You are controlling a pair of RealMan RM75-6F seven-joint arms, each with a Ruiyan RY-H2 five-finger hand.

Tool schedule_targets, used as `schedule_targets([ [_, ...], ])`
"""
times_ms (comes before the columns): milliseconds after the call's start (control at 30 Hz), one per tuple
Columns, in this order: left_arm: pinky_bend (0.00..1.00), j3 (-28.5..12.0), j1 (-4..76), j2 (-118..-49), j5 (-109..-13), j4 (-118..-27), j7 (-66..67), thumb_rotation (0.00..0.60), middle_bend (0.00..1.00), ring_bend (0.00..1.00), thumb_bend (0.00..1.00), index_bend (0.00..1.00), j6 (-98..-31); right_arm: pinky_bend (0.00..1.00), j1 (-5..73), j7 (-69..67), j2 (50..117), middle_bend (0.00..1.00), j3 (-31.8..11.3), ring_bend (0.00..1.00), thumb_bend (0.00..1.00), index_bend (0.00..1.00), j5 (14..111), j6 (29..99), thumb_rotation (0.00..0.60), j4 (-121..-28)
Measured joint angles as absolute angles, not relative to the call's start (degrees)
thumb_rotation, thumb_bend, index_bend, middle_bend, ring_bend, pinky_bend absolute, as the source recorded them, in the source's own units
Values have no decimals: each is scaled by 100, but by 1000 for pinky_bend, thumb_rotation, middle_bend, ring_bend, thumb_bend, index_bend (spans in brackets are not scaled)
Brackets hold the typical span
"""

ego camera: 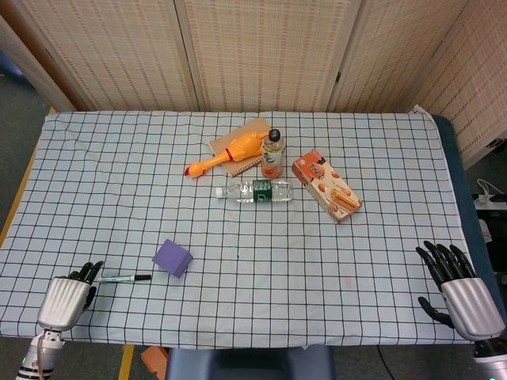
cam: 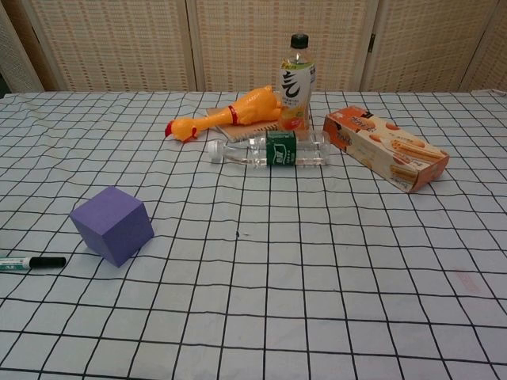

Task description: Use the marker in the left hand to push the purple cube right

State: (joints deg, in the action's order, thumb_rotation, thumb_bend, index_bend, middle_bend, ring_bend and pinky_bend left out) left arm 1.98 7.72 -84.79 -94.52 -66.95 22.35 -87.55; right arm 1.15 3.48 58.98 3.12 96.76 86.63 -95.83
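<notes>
The purple cube (ego camera: 173,257) (cam: 112,224) sits on the checked cloth at the front left. Just left of it lies the marker (ego camera: 125,278) (cam: 32,262), flat on the cloth with its black cap toward the cube and nothing holding it. My left hand (ego camera: 67,299) is at the front left edge, empty. Its dark fingertips (ego camera: 89,271) are close to the marker's left end. At the front right edge, far from the cube, my right hand (ego camera: 462,290) rests with fingers spread and holds nothing. Neither hand shows in the chest view.
At the middle back stand a rubber chicken (ego camera: 228,153) on a notebook, an upright drink bottle (ego camera: 272,153), a water bottle lying on its side (ego camera: 255,191) and a snack box (ego camera: 327,186). The checked tablecloth (ego camera: 261,269) stretches right of the cube.
</notes>
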Motion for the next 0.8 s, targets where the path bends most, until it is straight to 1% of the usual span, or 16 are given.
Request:
schedule_targets([
  [33,998,198,802,-8530,-9451,-6610,2262,600,442,815,411,319,-8673,0,112,354,5900,0,312,0,175,0,9675,8667,600,-9583],
  [133,1000,207,896,-8666,-9429,-6406,2285,600,444,849,412,332,-8409,0,112,380,5912,0,303,0,175,0,9655,8659,600,-9586],
  [333,1000,230,1003,-8842,-9420,-6180,2243,600,429,851,413,355,-8237,0,131,426,5926,0,303,0,175,0,9625,8598,600,-9591],
  [500,1000,212,1076,-9146,-9476,-5709,2178,600,435,851,413,442,-8252,0,139,458,5929,0,288,0,175,0,9583,8577,600,-9604],
  [567,1000,203,1112,-9301,-9492,-5444,2138,600,440,851,413,456,-8252,0,141,464,5928,0,287,0,175,0,9580,8570,600,-9607],
  [800,1000,169,1221,-9662,-9494,-4778,2024,600,475,850,411,473,-8235,0,132,472,5920,0,287,0,175,0,9566,8579,600,-9616],
])
